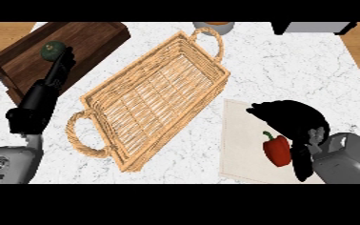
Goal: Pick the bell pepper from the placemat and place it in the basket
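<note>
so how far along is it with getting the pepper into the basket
Done: the reach only; the right hand is at the bell pepper. In hand: the grasp, though I cannot tell whether it has hold; the pepper lies on the placemat. Left: lifting it, carrying it to the basket, which holds nothing, and setting it inside. The left hand rests open at the view's left.

a kitchen: white marbled bench (281,66), a dark wooden cutting board (84,43), a woven basket (155,100) with handles, a pale placemat (243,138) with a red bell pepper (277,150) on it
</note>
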You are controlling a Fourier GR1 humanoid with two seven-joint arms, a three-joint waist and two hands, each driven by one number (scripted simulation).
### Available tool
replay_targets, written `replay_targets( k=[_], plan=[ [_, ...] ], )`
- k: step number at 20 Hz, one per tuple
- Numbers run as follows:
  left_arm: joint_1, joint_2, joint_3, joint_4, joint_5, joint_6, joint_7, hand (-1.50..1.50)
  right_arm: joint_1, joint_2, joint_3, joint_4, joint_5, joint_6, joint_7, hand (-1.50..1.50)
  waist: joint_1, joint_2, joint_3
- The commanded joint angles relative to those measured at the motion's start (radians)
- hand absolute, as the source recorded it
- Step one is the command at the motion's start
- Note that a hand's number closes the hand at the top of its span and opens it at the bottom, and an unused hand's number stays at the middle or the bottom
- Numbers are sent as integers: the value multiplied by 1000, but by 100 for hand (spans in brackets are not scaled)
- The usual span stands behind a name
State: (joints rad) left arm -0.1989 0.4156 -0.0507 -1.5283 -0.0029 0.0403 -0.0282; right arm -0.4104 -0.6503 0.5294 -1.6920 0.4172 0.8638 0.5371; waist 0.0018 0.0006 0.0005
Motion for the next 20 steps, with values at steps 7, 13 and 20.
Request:
replay_targets(
  k=[7, 13, 20],
  plan=[
    [16, -69, 14, -8, -60, -29, -1, 0, 65, 68, -35, 69, 232, -84, -185, -150, 1, 0, 0],
    [-28, -108, 28, -8, -113, -10, 25, 0, 132, 134, -54, 69, 299, -93, -201, -150, -2, -1, 0],
    [-37, -56, 129, 33, -62, -126, -10, 0, 144, 137, -74, 176, 415, -145, -348, -150, 0, 0, 0]
  ],
)
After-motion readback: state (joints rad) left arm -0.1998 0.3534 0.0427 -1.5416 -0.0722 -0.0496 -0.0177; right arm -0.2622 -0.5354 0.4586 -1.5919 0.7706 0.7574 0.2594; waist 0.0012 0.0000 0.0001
